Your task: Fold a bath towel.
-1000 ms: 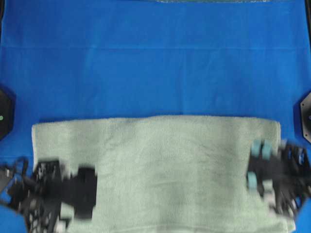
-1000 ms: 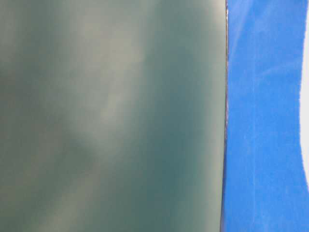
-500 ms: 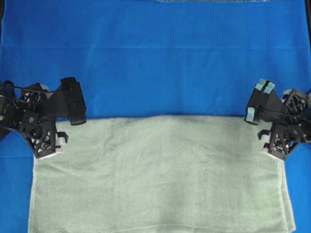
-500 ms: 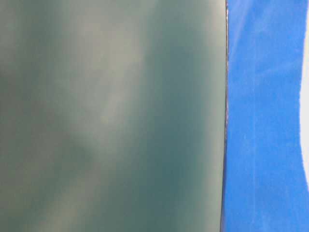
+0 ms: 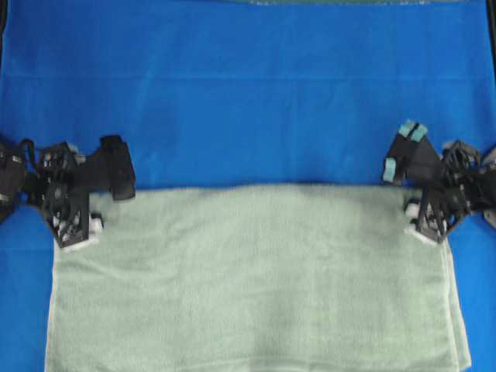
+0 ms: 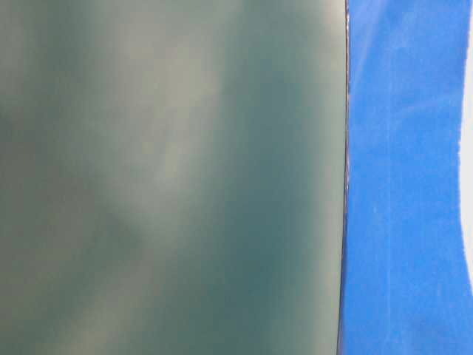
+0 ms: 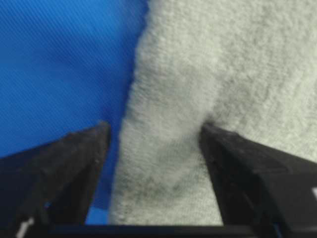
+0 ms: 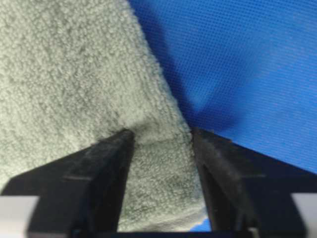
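So the bath towel [image 5: 256, 279] is spread flat across the lower half of the overhead frame on the blue table [image 5: 248, 93], long axis running left to right, and it looks doubled already since layered edges show at the lower right. Its far edge runs straight across mid-frame, and that's what matters here: each arm sits at one end of that edge. The left gripper [image 5: 118, 167] is at the upper-left corner, the right gripper [image 5: 401, 151] at the upper-right corner. In both wrist views the jaws stand apart with a bit of towel edge lying between them, not pinched yet as far as I can tell. Neither arm is nearer; each has its own corner.
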